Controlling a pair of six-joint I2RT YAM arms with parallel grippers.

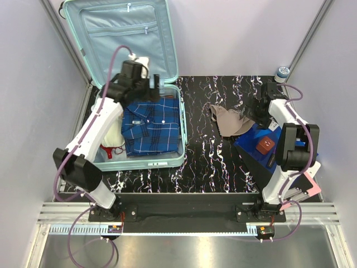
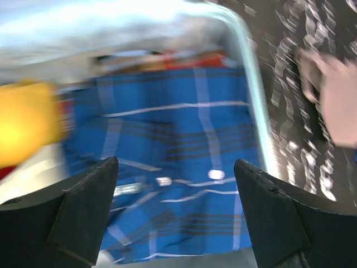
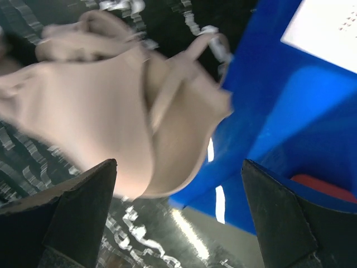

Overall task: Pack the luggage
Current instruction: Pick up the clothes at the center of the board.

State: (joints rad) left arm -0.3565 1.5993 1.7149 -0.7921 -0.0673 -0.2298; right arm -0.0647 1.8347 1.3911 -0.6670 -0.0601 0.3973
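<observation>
The luggage (image 1: 167,162) is a mint-green suitcase lying open at the back left, its lid (image 1: 120,33) leaning on the wall. A folded blue plaid shirt (image 1: 153,125) lies flat in its base. My left gripper (image 1: 154,86) hovers open over the far end of the shirt (image 2: 178,134), nothing between its fingers, with the suitcase rim (image 2: 254,84) to its right. A beige garment (image 1: 231,120) lies crumpled on the black marbled table, partly on a flat blue box (image 1: 251,146). My right gripper (image 3: 178,190) stands open just above the garment (image 3: 95,111) and the box edge (image 3: 279,100).
A cream bundle (image 1: 114,134) and a red-and-white item (image 1: 111,149) fill the suitcase's left side, and something yellow (image 2: 25,123) shows there, blurred. A small reddish-brown object (image 1: 265,144) sits on the blue box. A capped jar (image 1: 282,72) stands at the back right corner. Walls close both sides.
</observation>
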